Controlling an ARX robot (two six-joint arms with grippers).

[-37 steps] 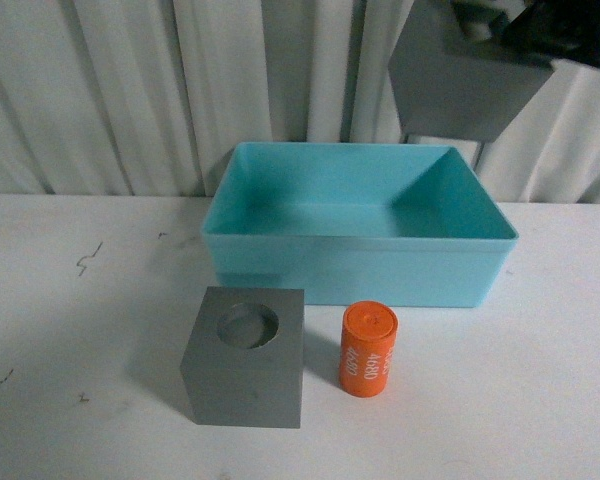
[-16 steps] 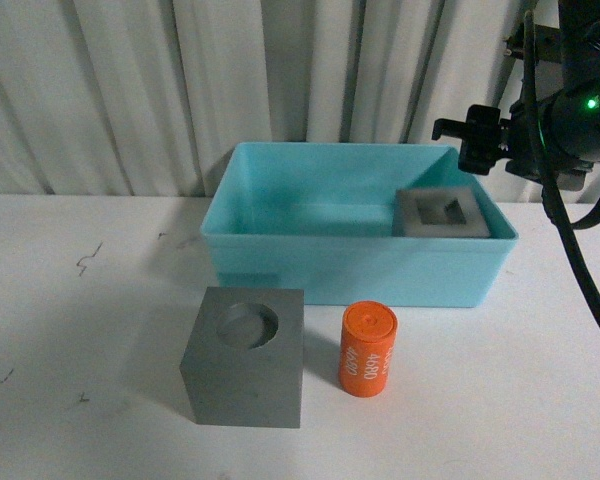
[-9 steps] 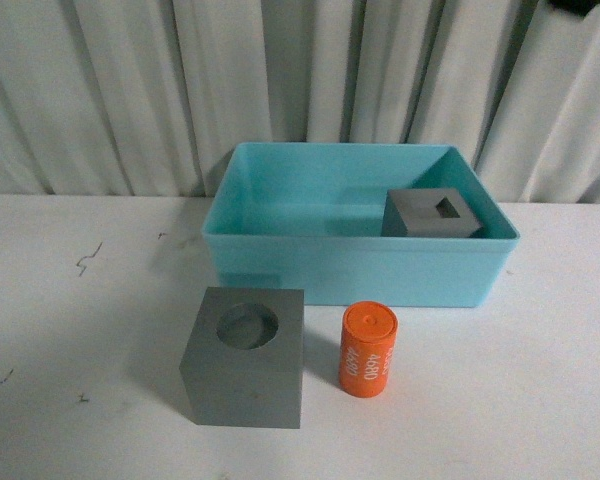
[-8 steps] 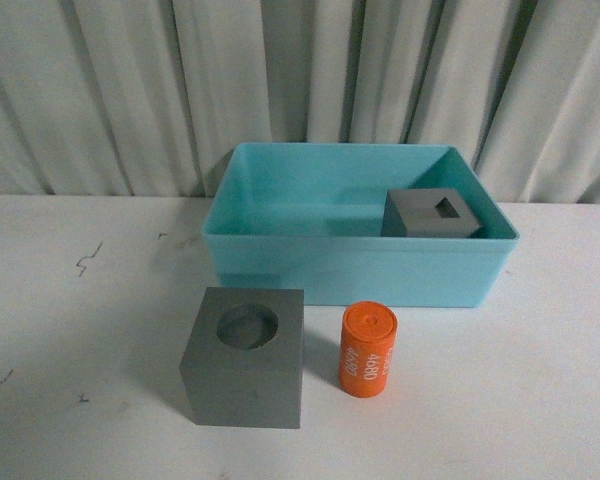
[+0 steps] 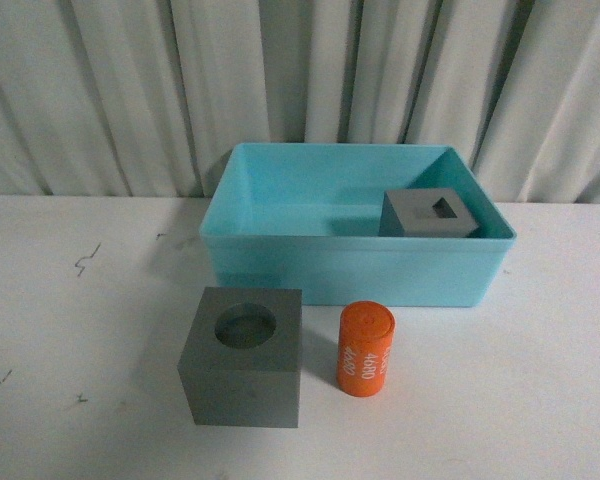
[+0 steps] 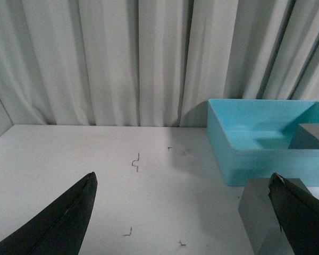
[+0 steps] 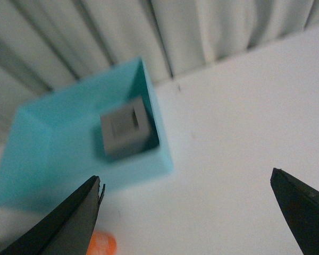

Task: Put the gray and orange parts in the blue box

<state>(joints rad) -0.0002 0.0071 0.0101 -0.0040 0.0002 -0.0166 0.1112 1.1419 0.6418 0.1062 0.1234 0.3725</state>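
There is one container on the white table [image 5: 70, 330]: a light blue box [image 5: 355, 272] with tall walls, standing in front of a pale pleated curtain [image 5: 130, 90]. Inside it, at its right end and close to the right wall, sits one gray cube with a square hole [image 5: 430, 214], upright with the hole facing up. Its lower part is hidden behind the box's front wall. The rest of the box floor that shows is bare blue plastic.

Two parts are outside the box, on the table in front of it. A gray cube with a round hole [image 5: 242, 357] stands near the left half of the front wall, hole up. Just beside it on the right, with a small gap between them, an orange cylinder [image 5: 365, 350] stands on end, white numbers running along its side. Neither touches the box.

Counted: one box, two gray cubes (one in, one out) and one orange cylinder (out).

Neither arm shows in the front view. In the left wrist view the left gripper [image 6: 183, 218] has its dark fingers spread wide, with nothing between them, above the table to the left of the box. The right wrist view is blurred, but the right gripper [image 7: 186, 212] is likewise spread wide and empty, high over the table beside the box.
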